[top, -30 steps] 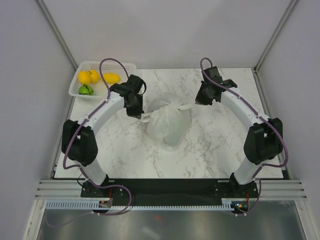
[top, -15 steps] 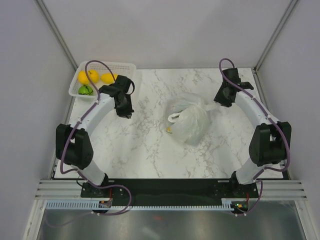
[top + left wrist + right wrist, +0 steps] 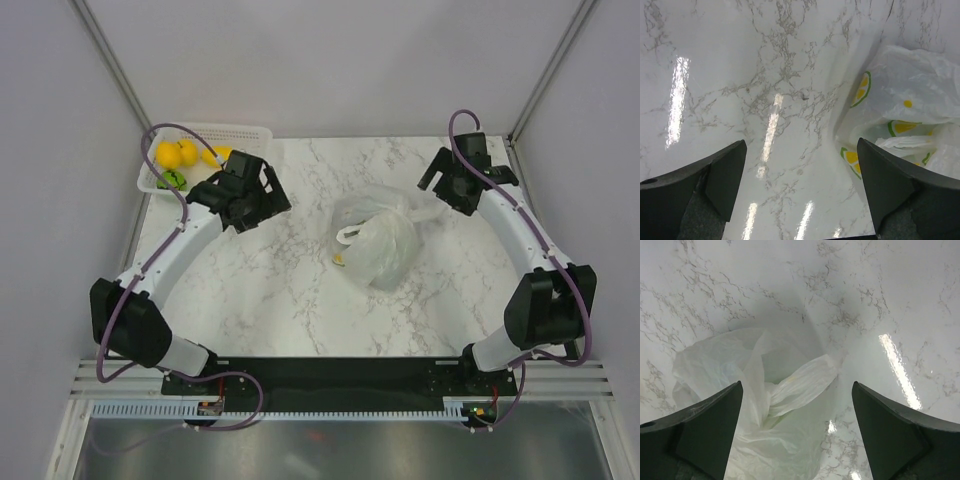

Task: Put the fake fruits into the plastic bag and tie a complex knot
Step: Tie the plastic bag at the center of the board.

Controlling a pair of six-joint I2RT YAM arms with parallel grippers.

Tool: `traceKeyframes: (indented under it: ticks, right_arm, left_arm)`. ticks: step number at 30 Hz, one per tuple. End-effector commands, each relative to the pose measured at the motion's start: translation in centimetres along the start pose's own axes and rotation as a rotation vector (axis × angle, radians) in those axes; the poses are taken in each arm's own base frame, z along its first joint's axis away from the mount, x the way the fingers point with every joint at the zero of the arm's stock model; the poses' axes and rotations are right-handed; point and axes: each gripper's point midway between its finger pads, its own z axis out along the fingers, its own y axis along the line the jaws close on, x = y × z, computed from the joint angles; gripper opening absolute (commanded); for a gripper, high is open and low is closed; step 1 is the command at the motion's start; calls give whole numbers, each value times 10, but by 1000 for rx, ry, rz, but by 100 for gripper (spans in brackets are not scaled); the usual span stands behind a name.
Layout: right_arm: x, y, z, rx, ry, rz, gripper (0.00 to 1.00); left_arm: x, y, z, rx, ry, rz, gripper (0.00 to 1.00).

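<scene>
The plastic bag [image 3: 378, 242] lies slumped on the marble right of centre, its handles lying apart, one on its left and one on its right. What is inside it is hidden by the film. Lemon prints show on the bag [image 3: 900, 100] in the left wrist view. My left gripper [image 3: 262, 203] hovers open to the left of the bag, nothing between its fingers [image 3: 730, 170]. Above the bag's right side my right gripper [image 3: 448, 190] is open too, over the bag [image 3: 740, 360] and not touching it. Yellow fake fruits [image 3: 180, 154] and a green one [image 3: 172, 180] lie in the basket.
The white perforated basket [image 3: 250, 131] stands at the back left corner, partly behind the left arm. Grey walls and metal posts close in the table [image 3: 290, 290] on three sides. The arm bases sit at the near edge.
Both grippers have opened and let go of the bag's handles. The bag slid right, then settled. The left arm drew back left and the right arm back right.
</scene>
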Motion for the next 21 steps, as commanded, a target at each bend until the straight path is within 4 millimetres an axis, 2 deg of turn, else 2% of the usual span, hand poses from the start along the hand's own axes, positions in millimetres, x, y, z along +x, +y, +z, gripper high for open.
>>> traceKeyframes:
  ticks: [1, 3, 5, 6, 8, 9, 10, 13, 14, 16, 21]
  right_arm:
    - [-1, -4, -2, 37, -28, 165, 98]
    - [4, -11, 2, 73, -32, 240, 98]
    - [14, -14, 6, 83, -30, 369, 98]
    - [15, -15, 9, 81, -32, 370, 98]
    - [13, -10, 11, 63, -48, 437, 98]
    - [16, -7, 13, 50, -32, 450, 98]
    - [19, -6, 18, 50, -16, 458, 98]
    - [29, -7, 25, 69, 11, 519, 98]
    - [26, -3, 27, 46, -4, 535, 97]
    - [22, -3, 31, 35, -24, 552, 88]
    - [19, 1, 43, 42, -26, 552, 83]
  left_arm:
    - [1, -22, -2, 44, -40, -201, 98]
    - [7, -28, 0, 39, -40, -282, 97]
    - [17, -45, 2, 59, -31, -331, 95]
    - [17, -45, 5, 53, -27, -352, 95]
    - [23, -61, 6, 72, -21, -367, 93]
    - [23, -65, 8, 66, -29, -399, 92]
    - [35, -73, 12, 66, -6, -397, 92]
    - [39, -91, 15, 71, -28, -455, 88]
    - [42, -98, 19, 69, -26, -464, 88]
    - [45, -111, 20, 78, -33, -487, 86]
    - [61, -125, 45, 58, -17, -525, 83]
